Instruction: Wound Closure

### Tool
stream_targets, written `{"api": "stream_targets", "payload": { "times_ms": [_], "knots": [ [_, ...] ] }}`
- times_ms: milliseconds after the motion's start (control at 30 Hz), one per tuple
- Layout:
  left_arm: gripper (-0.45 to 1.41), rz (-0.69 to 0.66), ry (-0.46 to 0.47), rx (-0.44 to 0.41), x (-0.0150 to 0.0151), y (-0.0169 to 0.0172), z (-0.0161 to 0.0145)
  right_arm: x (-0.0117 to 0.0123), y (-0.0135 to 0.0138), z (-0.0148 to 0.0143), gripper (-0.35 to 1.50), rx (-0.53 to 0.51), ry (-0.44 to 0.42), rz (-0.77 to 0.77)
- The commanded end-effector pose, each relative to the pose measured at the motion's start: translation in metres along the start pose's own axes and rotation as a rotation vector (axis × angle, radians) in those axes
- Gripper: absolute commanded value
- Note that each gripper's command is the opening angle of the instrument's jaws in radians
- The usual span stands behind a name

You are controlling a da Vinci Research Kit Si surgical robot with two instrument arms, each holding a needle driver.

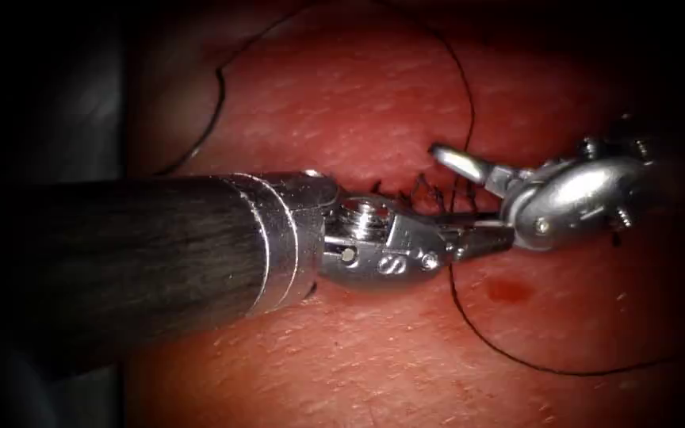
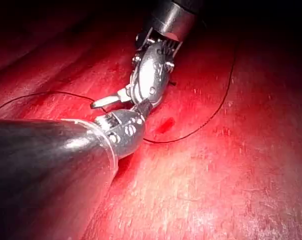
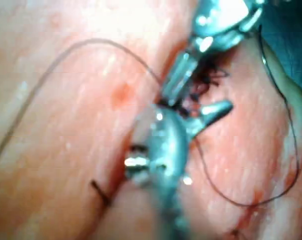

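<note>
Several dark stitches and knots [image 1: 407, 190] close the cut in the tissue [image 1: 374, 103]. My left tool [image 1: 481, 239] reaches in from the left, jaws shut on the black thread [image 1: 469, 119] just below the knots. The thread runs from the upper tissue down past the knots, then loops away [image 1: 517, 361] to the lower right. My right tool [image 1: 457, 196] faces the left one with its jaws wide open, one jaw raised and the thread passing between them. The right wrist view shows the left tool [image 3: 172, 94] meeting the open right tool [image 3: 196, 103] beside the knots [image 3: 207, 84]. I see a curved needle on the upper left tissue.
A small spot of red fluid [image 1: 507, 291] lies right of the cut, below the tools. More thread [image 1: 217, 103] curls over the upper left tissue. A short cut end of thread [image 3: 101, 192] sticks out of the tissue. The left shaft [image 1: 136, 254] covers the left side.
</note>
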Motion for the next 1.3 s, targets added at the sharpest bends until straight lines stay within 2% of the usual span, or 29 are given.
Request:
{"api": "stream_targets", "payload": {
  "times_ms": [33, 600, 1033, 1067, 1133, 1167, 1200, 1300],
  "knots": [
    [-0.45, 0.000, 0.003, -0.002, -0.0002, 0.0003, 0.0008, -0.0002, -0.0008, 0.0010, 1.07, 0.002, 0.006, 0.002],
    [-0.45, 0.005, 0.006, -0.003, -0.0001, 0.0001, 0.0009, 0.0004, -0.0018, 0.0011, 1.07, 0.005, 0.021, -0.004],
    [-0.45, 0.007, 0.010, -0.005, 0.0003, 0.0004, 0.0008, -0.0001, -0.0017, 0.0017, 1.03, 0.004, 0.021, -0.005],
    [-0.45, 0.007, 0.010, -0.005, 0.0003, 0.0004, 0.0008, -0.0001, -0.0017, 0.0017, 0.98, 0.004, 0.021, -0.005],
    [-0.45, 0.007, 0.011, -0.005, 0.0003, 0.0004, 0.0008, -0.0002, -0.0019, 0.0017, 0.55, 0.004, 0.022, -0.007],
    [-0.45, 0.007, 0.011, -0.005, 0.0003, 0.0004, 0.0008, -0.0003, -0.0020, 0.0016, 0.18, 0.016, 0.018, -0.008],
    [-0.45, 0.007, 0.011, -0.005, 0.0003, 0.0004, 0.0008, -0.0004, -0.0021, 0.0016, -0.35, 0.036, 0.012, -0.009],
    [-0.45, 0.008, 0.012, -0.006, 0.0004, 0.0005, 0.0007, -0.0006, -0.0021, 0.0014, -0.35, 0.052, 0.004, -0.022]
  ]
}}
